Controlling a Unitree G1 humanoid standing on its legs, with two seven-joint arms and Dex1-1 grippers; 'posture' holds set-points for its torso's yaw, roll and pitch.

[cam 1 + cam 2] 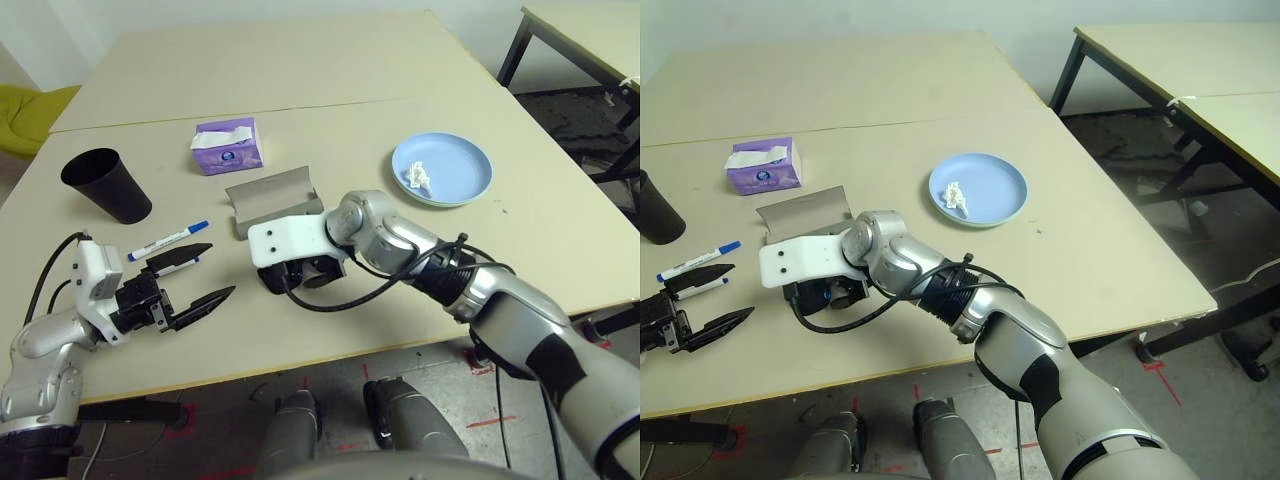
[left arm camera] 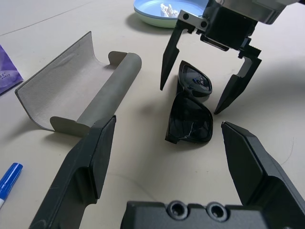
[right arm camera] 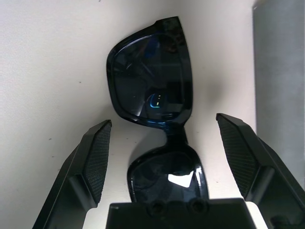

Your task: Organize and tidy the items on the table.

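Black sunglasses [image 2: 189, 110] lie folded on the table [image 1: 330, 70] just beside the open grey glasses case [image 2: 78, 90], with the right gripper [image 2: 209, 98] spread wide above them, one finger on each side of the frame, not touching as far as I can tell. Best to lower squarely, pinch across the bridge, then lift level toward the case. Left gripper [image 1: 205, 272] hangs spread and empty near the white pens [image 1: 168, 240]; case and black cup [image 1: 106, 183] look empty, blue plate [image 1: 465, 170] holds the crumpled tissue [image 1: 417, 178].
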